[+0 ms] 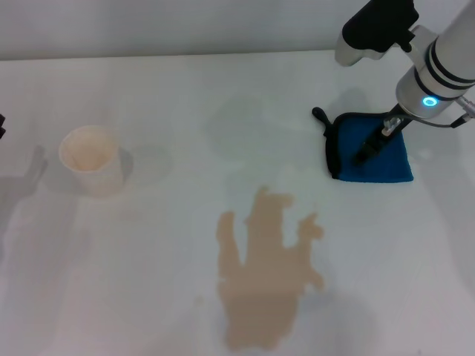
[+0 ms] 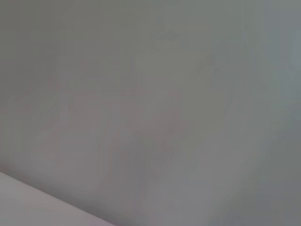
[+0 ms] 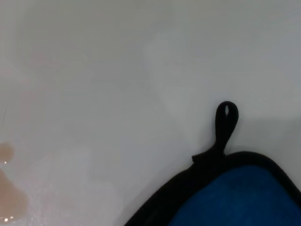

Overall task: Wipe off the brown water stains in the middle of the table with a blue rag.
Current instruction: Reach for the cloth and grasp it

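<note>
R fingers: dark tips (image 1: 369, 148) down on the blue rag (image 1: 386, 159); can't tell if spread or pinched.
R gripper (image 1: 373, 145): over rag, far right of table (image 1: 148, 297).
Rag: flat, black loop tab (image 3: 226, 123) pointing away from it.
Stains: brown water stains (image 1: 266, 276) mid-table, near edge, apart from rag.
Cup: paper cup (image 1: 92, 159) upright, left side.
L gripper: out of sight.

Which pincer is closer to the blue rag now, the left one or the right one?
The right. The right pincer is down on the blue rag, at the table's far right. The left pincer is not in view; only a dark bit shows at the head view's left edge.
</note>
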